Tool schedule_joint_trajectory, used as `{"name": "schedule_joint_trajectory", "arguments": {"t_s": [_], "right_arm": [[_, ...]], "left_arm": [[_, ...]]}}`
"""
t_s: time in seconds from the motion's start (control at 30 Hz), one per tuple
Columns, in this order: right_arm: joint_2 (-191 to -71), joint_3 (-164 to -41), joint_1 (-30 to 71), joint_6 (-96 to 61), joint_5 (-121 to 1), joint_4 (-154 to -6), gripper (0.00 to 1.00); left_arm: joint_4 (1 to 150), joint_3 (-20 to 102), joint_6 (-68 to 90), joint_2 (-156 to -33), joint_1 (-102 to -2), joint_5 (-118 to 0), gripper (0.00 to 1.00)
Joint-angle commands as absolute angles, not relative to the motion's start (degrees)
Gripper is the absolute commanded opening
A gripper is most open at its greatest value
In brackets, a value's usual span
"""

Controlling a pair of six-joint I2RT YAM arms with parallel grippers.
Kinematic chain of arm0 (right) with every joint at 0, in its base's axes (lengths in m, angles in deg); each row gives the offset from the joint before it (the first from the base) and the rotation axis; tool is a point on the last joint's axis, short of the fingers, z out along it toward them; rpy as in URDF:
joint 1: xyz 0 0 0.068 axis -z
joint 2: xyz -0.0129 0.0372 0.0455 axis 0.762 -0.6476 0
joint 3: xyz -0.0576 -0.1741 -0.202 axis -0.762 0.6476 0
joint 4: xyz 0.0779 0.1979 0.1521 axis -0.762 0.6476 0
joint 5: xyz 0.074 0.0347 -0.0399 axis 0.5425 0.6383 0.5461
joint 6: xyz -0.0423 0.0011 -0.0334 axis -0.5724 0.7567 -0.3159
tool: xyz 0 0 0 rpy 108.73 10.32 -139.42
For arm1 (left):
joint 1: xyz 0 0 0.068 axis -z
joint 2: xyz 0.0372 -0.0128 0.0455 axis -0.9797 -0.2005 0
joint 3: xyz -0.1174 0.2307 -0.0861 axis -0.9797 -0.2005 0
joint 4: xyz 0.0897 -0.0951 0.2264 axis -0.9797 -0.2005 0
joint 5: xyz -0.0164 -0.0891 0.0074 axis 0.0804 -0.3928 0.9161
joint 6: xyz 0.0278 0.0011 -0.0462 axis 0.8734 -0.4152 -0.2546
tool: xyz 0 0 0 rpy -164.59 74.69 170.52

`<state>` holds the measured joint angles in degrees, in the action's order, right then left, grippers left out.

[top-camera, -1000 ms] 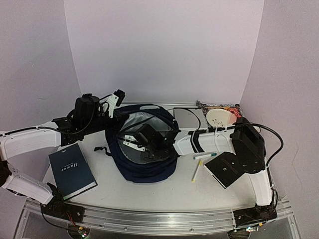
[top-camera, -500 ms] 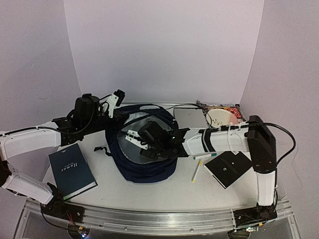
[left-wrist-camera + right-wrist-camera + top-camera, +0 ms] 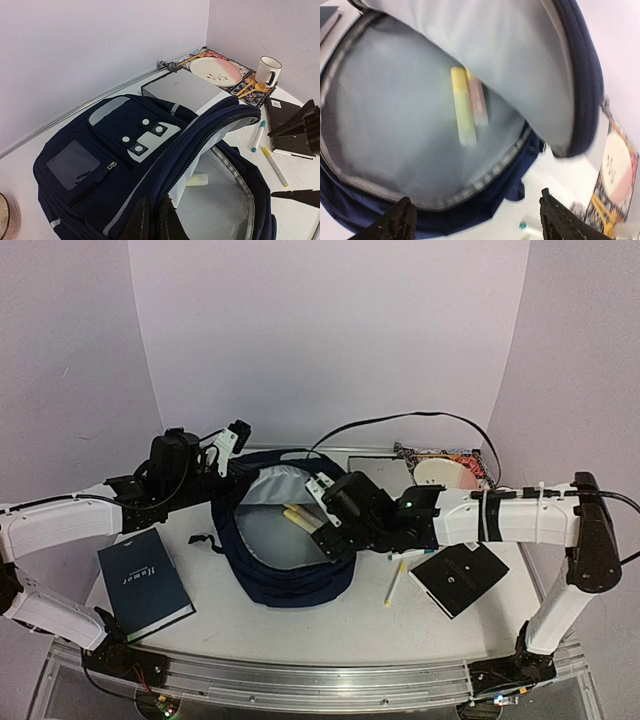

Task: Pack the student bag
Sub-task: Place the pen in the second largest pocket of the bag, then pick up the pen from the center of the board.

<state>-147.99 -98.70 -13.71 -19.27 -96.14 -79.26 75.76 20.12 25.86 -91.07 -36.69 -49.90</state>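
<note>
Right gripper point(image 3: 477, 222) has backed out of the student bag point(image 3: 290, 585), jaws apart, leaving two highlighters point(image 3: 297, 516) inside; left gripper point(image 3: 152, 222) stays clamped on its rim.

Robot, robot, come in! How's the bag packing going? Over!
Left gripper, jaws shut on student bag flap, holding it open. Right gripper open over the mouth. Two markers inside; dark book outside.
</note>
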Motion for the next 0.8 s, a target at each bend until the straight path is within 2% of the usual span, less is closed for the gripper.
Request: {"name": "schedule_joint_trajectory", "arguments": {"t_s": [0.0,0.23,0.53,0.67,0.77], "right_arm": [[-141.93,-96.47,-11.63,-0.26,-96.82,-66.78,0.89],[-138.05,-91.3,-9.1,16.28,-91.73,-59.11,0.94],[-143.23,-88.07,-3.73,30.31,-83.63,-56.48,0.94],[-146.53,-87.77,-1.73,33.51,-82.38,-56.49,0.9],[-149.63,-88.46,0.07,34.36,-80.31,-56.49,0.84]], "left_arm": [[83.26,21.47,24.77,-88.19,-36.34,-48.57,0.0],[83.23,21.39,24.68,-88.09,-36.01,-48.46,0.0],[83.29,21.24,25.05,-87.54,-35.63,-47.38,0.0],[83.28,21.19,25.16,-87.43,-35.63,-47.25,0.0],[83.28,21.15,25.31,-87.53,-35.56,-47.17,0.0]]}}
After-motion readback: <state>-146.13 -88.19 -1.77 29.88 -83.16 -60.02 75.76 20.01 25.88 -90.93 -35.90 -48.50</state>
